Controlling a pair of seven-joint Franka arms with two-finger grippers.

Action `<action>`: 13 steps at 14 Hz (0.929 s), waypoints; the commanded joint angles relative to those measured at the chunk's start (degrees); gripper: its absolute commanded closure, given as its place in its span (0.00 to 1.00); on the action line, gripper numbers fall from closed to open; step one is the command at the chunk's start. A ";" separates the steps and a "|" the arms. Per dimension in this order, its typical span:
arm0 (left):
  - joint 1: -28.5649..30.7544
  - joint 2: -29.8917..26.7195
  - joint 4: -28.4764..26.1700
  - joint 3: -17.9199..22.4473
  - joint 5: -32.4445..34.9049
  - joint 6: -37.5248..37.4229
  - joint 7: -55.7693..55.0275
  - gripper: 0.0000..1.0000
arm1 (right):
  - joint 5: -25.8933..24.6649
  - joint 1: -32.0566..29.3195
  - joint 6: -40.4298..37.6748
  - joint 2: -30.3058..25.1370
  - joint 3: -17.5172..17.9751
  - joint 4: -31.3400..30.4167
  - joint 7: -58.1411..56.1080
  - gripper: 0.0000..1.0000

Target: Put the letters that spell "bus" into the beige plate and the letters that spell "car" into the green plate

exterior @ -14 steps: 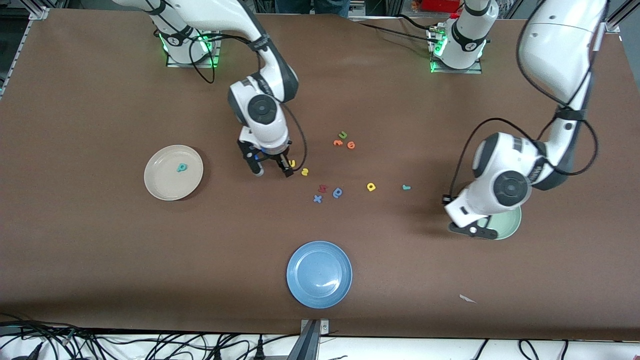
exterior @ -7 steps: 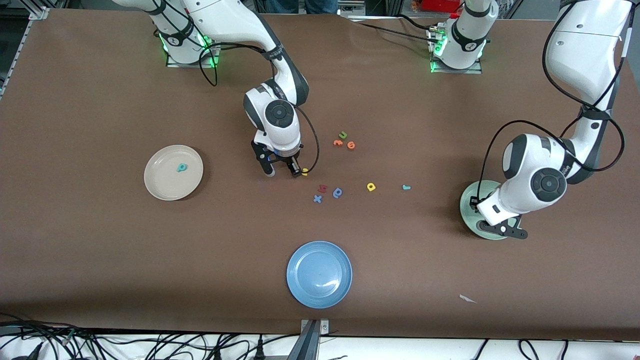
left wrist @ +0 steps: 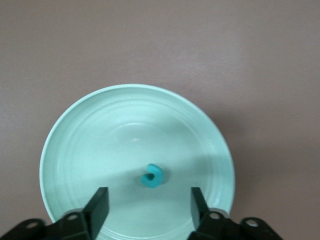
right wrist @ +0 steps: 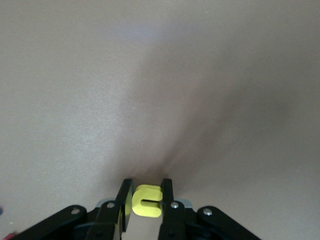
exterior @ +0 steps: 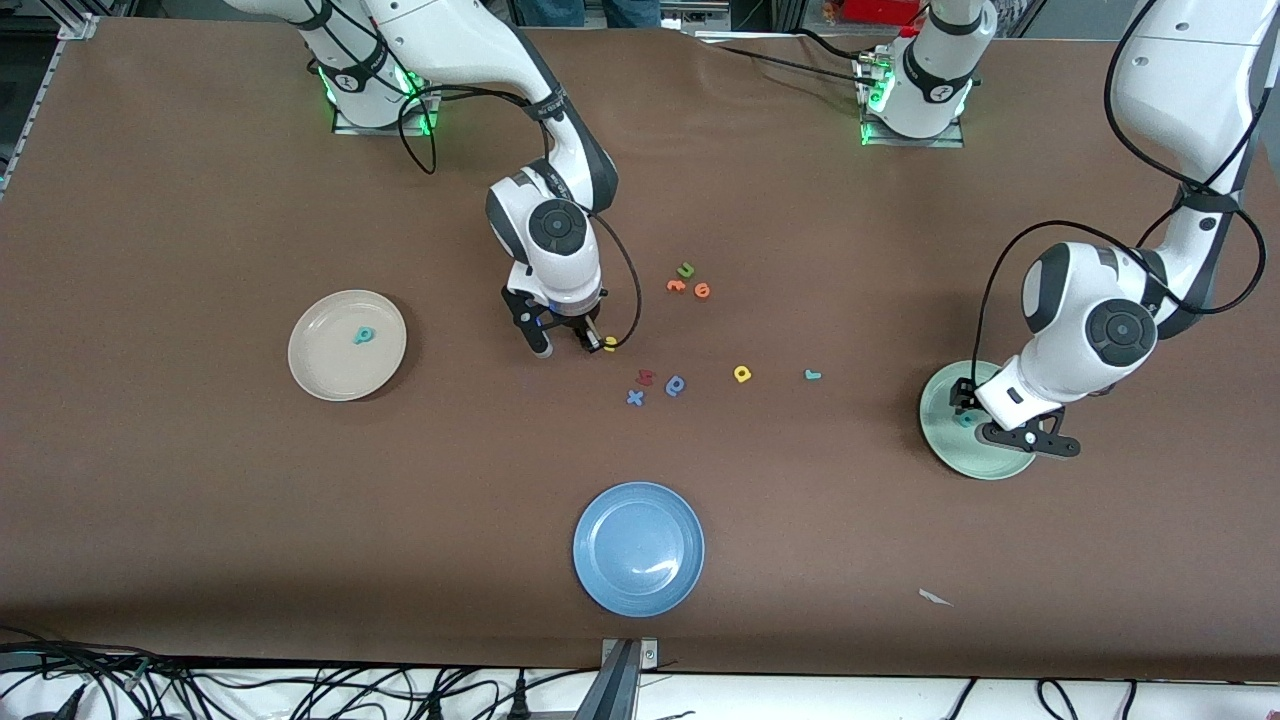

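Note:
My right gripper (exterior: 583,345) (right wrist: 147,192) is down at the table, shut on the yellow "u" (right wrist: 146,201). The yellow "s" (exterior: 610,343) lies right beside it. The teal "b" (exterior: 363,336) rests in the beige plate (exterior: 310,365). My left gripper (exterior: 968,405) (left wrist: 149,200) hangs open just over the green plate (exterior: 935,440) (left wrist: 75,125). The teal "c" (exterior: 965,419) (left wrist: 151,175) lies loose in that plate, between the spread fingers. The yellow "a" (exterior: 742,374) and teal "r" (exterior: 812,375) lie on the table between the two arms.
A blue plate (exterior: 638,548) sits near the front edge. A green "u" (exterior: 686,269) and two orange letters (exterior: 677,286) lie toward the bases. A red letter (exterior: 646,377), a blue "x" (exterior: 635,398) and a darker blue looped letter (exterior: 675,385) cluster near the "s".
My right gripper slid toward the yellow "u" and shut on it. My left gripper shifted over the green plate and opened, leaving the teal "c" lying in it.

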 commanded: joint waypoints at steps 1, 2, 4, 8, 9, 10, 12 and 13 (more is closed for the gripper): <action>-1.09 -1.33 -0.29 -4.24 1.16 -1.49 -10.37 0.00 | -0.20 0.25 -3.16 -2.46 -2.63 0.69 -5.17 0.96; -2.40 -0.98 -0.29 -5.40 1.16 -1.49 -15.04 0.00 | -0.11 0.25 -5.79 -3.69 -4.13 0.69 -9.03 0.96; -7.05 -0.53 -0.11 -5.85 1.08 -1.49 -24.44 0.00 | -0.02 0.17 -12.28 -6.32 -8.60 0.52 -20.60 0.96; -15.05 1.84 2.08 -6.02 0.99 -1.49 -40.10 0.00 | 0.94 0.17 -21.02 -10.63 -19.41 -3.24 -42.77 0.96; -16.81 2.19 2.09 -6.11 0.90 -1.49 -42.31 0.00 | 0.94 0.17 -21.11 -11.43 -21.61 -5.35 -48.30 0.96; -18.74 2.63 2.17 -6.37 -0.32 -1.49 -44.07 0.00 | 0.94 0.08 -20.93 -12.04 -25.02 -7.90 -55.14 0.95; -21.73 4.29 3.92 -6.37 -4.79 -1.49 -45.14 0.00 | 1.29 -0.01 -20.41 -13.36 -30.05 -12.82 -66.49 0.95; -22.09 5.43 5.15 -6.37 -6.03 -1.49 -45.66 0.01 | 1.38 -0.01 -20.49 -13.63 -32.16 -15.02 -71.42 0.95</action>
